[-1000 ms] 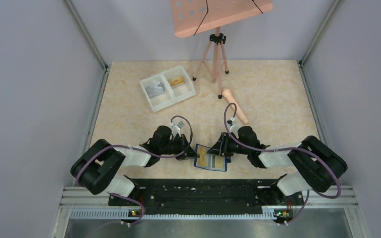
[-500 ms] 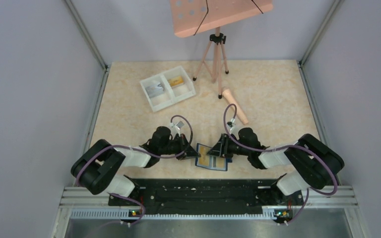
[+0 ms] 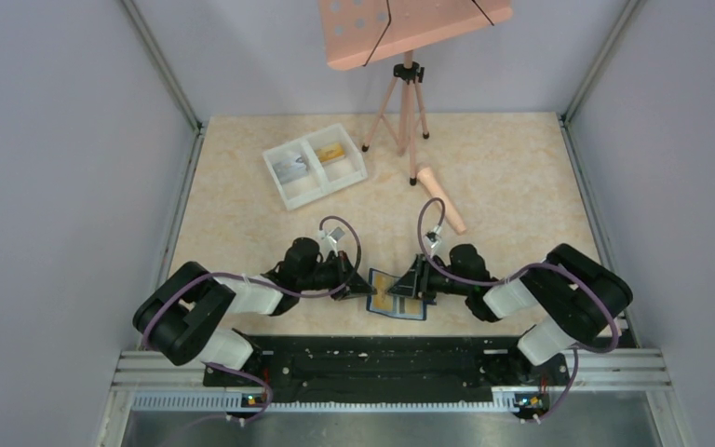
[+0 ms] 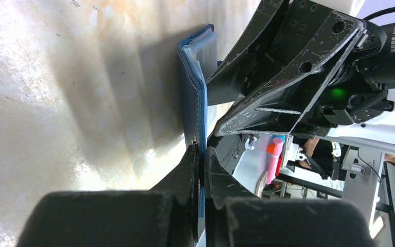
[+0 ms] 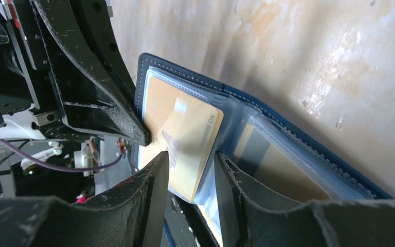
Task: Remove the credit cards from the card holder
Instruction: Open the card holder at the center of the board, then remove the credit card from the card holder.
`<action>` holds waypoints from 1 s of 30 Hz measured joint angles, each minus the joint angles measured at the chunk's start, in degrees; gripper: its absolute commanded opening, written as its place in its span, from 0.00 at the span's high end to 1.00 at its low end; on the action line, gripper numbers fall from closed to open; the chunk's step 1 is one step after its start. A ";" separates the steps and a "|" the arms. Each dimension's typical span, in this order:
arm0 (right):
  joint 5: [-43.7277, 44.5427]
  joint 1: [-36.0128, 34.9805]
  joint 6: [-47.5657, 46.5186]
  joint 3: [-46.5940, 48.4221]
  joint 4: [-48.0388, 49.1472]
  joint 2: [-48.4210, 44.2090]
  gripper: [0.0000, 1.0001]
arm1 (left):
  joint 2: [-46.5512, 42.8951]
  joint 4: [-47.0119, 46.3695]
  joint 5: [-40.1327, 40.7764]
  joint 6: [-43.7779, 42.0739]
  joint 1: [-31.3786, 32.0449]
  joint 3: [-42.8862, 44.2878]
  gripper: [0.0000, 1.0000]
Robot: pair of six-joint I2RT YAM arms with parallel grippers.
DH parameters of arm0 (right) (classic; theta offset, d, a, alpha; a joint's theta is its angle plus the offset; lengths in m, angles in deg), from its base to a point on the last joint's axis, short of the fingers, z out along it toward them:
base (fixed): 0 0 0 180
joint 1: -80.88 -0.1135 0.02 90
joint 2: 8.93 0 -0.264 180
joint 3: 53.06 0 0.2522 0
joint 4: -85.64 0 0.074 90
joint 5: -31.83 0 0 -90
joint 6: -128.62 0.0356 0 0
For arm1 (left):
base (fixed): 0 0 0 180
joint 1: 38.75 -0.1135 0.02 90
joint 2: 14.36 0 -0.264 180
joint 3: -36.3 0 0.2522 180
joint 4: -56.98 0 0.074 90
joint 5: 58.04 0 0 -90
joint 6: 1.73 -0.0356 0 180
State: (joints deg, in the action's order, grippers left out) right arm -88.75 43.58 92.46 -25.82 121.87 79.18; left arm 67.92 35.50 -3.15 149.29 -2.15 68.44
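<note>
The blue card holder (image 3: 400, 300) lies open at the table's near edge, between my two arms. My left gripper (image 4: 201, 159) is shut on the raised left cover of the card holder (image 4: 192, 87). In the right wrist view a yellow credit card (image 5: 187, 136) sticks partly out of a clear slot of the card holder (image 5: 316, 154). My right gripper (image 5: 190, 167) stands open astride that card's lower corner. Another yellow card (image 5: 275, 167) sits inside the slot beside it. The top view shows my left gripper (image 3: 358, 287) and my right gripper (image 3: 406, 285) close together over the holder.
A white two-compartment tray (image 3: 284, 191) at the back left holds a grey card (image 3: 290, 168) and a yellow card (image 3: 333, 152). A pink tripod stand (image 3: 400, 102) and a pink cylinder (image 3: 442, 198) are behind my right arm. The black rail (image 3: 372, 358) runs along the near edge.
My right gripper has stayed in place over the card holder and its jaws have widened a little. The left gripper still holds the cover in the same place.
</note>
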 measured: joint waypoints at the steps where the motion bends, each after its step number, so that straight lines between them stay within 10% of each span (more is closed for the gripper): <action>1: -0.31 0.00 0.46 -0.37 1.38 0.57 0.64 | 0.02 -0.13 0.02 0.04 0.00 -0.07 1.00; 17: -2.19 1.14 5.95 -4.59 15.21 6.03 1.00 | 1.70 -5.07 -0.46 1.90 -0.20 -2.16 1.00; 30: -6.95 5.25 4.31 -6.12 12.96 0.87 1.00 | 1.57 -6.75 -0.72 1.42 -0.28 -2.43 1.00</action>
State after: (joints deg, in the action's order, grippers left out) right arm -95.70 48.83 96.77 -31.94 134.84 80.06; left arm 69.50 28.75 -3.87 150.71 -2.43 66.01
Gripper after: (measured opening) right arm 0.004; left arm 0.026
